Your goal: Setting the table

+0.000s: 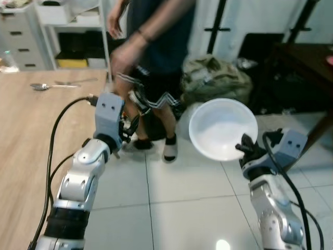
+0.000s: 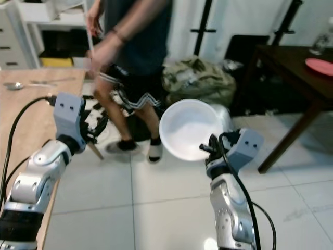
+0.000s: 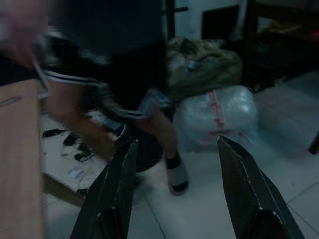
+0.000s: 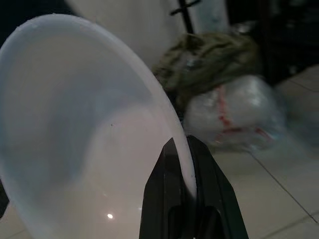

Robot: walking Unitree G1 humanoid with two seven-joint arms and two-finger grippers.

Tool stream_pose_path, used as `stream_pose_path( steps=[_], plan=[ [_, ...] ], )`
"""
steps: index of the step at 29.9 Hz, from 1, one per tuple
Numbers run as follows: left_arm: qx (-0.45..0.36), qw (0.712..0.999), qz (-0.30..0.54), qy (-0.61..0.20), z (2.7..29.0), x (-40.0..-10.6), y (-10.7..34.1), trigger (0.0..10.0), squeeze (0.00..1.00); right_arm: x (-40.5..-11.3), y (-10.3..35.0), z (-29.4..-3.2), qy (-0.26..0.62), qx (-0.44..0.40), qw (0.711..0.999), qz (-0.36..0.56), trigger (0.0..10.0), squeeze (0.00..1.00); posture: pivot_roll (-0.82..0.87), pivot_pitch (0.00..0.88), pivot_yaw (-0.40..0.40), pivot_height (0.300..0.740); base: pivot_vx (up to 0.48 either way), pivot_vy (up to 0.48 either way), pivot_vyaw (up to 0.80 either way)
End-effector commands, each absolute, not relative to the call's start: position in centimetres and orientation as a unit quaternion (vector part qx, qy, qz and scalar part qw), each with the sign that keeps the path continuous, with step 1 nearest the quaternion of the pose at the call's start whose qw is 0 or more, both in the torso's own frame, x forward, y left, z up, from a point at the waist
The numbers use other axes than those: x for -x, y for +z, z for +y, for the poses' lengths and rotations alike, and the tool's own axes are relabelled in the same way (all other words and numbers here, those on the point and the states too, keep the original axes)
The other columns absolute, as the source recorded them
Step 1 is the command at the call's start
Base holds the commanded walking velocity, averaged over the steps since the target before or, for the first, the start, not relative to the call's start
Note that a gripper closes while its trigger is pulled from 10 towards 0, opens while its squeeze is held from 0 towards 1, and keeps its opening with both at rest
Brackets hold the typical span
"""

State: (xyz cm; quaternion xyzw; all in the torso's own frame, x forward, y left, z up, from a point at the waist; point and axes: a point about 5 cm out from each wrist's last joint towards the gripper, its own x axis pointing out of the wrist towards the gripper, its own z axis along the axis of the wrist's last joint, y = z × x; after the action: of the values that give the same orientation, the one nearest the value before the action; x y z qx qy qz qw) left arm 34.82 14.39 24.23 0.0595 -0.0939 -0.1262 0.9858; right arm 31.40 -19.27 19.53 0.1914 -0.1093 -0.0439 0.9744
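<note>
1. Right pincer [image 1: 248, 147]: clenched on the rim of a white bowl [image 1: 221, 127], one finger on each side of the wall, as the right wrist view shows at close range. The bowl is carried in the air over the tiled floor [image 1: 182, 208], tilted so that its hollow faces the head camera; it touches no tabletop.
2. Left pincer [image 3: 174, 189]: released, its two black fingers spread and holding nothing. The arm is raised just beside the near edge of the wooden tabletop [image 1: 26, 130].
3. Wooden tabletop: a spoon [image 1: 41, 86] lies near its far edge, with a second, slimmer utensil just beside it that is too blurred to name.
4. Dark tabletop [image 2: 291, 65]: stands to the robot's right, with a pink plate [image 2: 320, 66] on it.
5. Person [image 1: 151, 62]: stands on the floor between the two tabletops, blurred by motion; behind are a bundle of olive cloth [image 1: 216, 78] and a parcel in bubble wrap [image 3: 217, 117].
6. Progress (judged): early to middle. Cutlery is laid on one tabletop; the bowl is in hand but not yet placed. Which tabletop will receive it cannot be told.
</note>
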Motion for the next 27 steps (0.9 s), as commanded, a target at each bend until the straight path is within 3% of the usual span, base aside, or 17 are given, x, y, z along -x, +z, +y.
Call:
stream_pose_path(
  steps=[1, 27],
  plan=[
    [-0.06, 0.985, -0.093, -0.13, 14.07, -34.75, 24.11, 10.0, 0.0, -31.14, 19.32, -19.74, -0.054, -0.189, 0.975, -0.109, 10.0, 0.0, 0.02, 0.124, 0.065, 0.74, 0.0, 0.0, -0.8],
    [-0.053, 0.986, -0.095, -0.128, 14.15, -34.79, 24.07, 10.0, 0.0, -31.0, 19.23, -19.84, -0.057, -0.186, 0.975, -0.107, 10.0, 0.0, 0.01, 0.134, 0.063, 0.74, 0.0, 0.0, -0.8]
  ],
)
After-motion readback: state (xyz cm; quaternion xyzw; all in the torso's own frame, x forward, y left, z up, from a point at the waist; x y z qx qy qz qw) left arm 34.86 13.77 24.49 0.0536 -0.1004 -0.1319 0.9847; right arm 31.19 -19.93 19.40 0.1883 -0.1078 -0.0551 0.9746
